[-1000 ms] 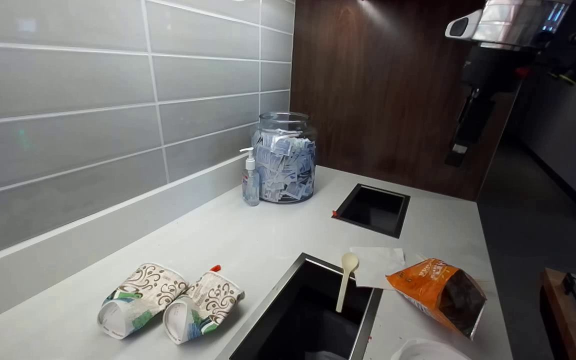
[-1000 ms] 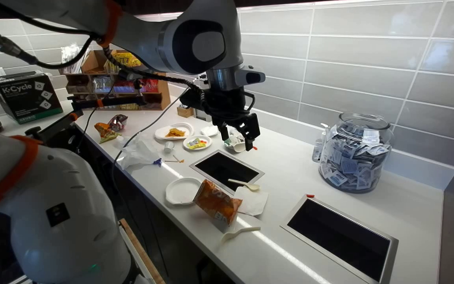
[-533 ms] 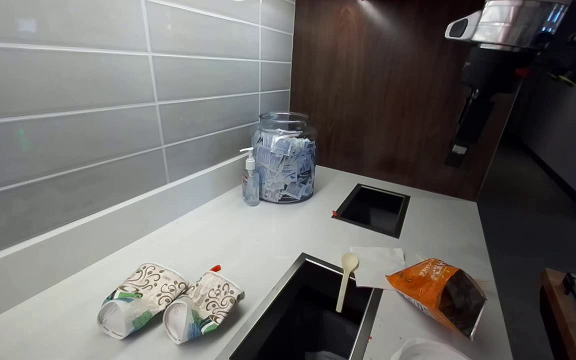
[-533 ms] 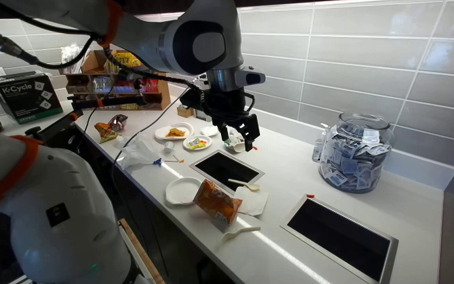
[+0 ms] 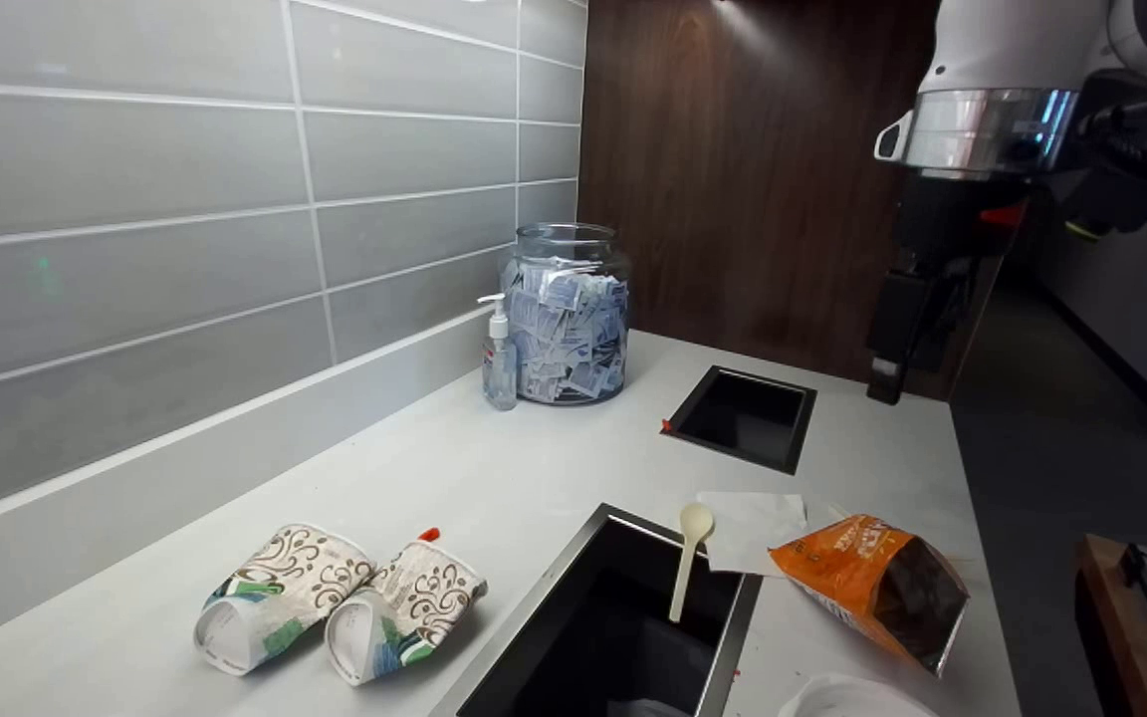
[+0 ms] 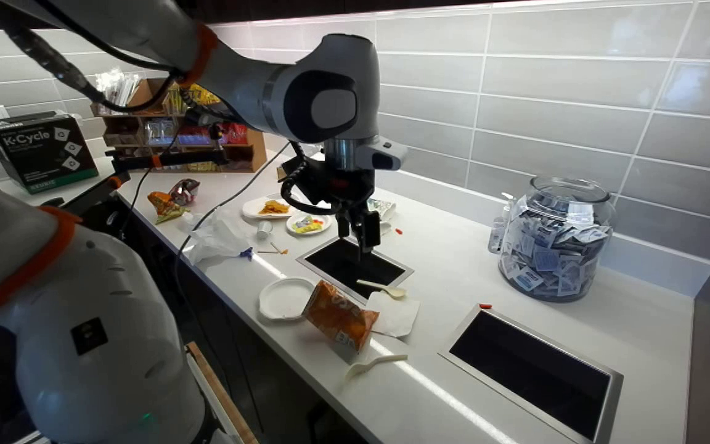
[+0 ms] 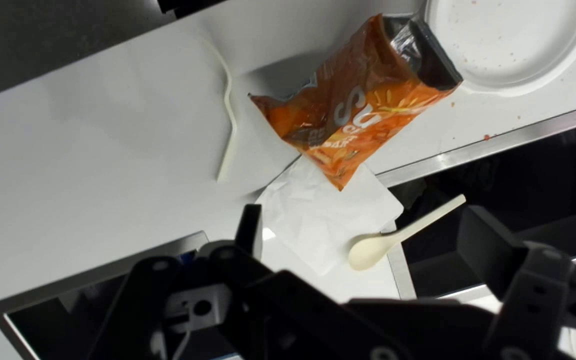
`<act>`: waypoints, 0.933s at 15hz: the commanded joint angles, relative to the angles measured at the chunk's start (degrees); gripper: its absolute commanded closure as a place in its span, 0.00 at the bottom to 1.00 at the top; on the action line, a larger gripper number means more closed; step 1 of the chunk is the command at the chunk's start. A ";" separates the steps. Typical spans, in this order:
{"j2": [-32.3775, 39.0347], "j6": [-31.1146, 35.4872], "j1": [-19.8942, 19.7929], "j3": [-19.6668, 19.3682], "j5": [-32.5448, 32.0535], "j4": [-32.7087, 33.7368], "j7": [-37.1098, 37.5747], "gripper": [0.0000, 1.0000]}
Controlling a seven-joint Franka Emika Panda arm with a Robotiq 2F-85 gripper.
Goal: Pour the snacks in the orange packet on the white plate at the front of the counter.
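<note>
Along grey wall tiles (image 5: 135, 284) runs the pale counter (image 5: 414, 498)

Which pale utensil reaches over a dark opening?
The spoon, its bowl at the napkin, handle over the opening; the wavy utensil lies wholly on the counter.

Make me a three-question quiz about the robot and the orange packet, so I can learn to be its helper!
1. Multiple choice: what is nearest to the open end of the orange packet?
A) the tiled wall
B) the white plate
C) the K-Cycle box

2. True or false: the gripper hangs above the counter without touching the orange packet.

3. Fill the gap: the pump bottle stands beside a big glass ____.

Key:
1. B, the white plate.
2. True. Its fingers are spread apart, too.
3. jar
</note>
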 commanded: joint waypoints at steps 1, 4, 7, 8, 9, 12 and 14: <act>4.77 -0.29 -0.77 2.40 3.15 -0.07 9.45 0.00; 8.17 0.85 -0.13 2.96 5.60 -0.55 14.28 0.00; 10.69 4.41 0.31 3.75 4.83 -1.65 15.62 0.00; 9.04 1.24 0.11 2.96 4.22 -0.44 14.32 0.00; 9.94 2.29 0.23 3.10 4.19 -0.62 14.44 0.00; 10.98 2.83 0.32 3.17 4.16 -0.66 14.57 0.00; 10.97 2.84 0.32 3.17 4.16 -0.65 14.59 0.00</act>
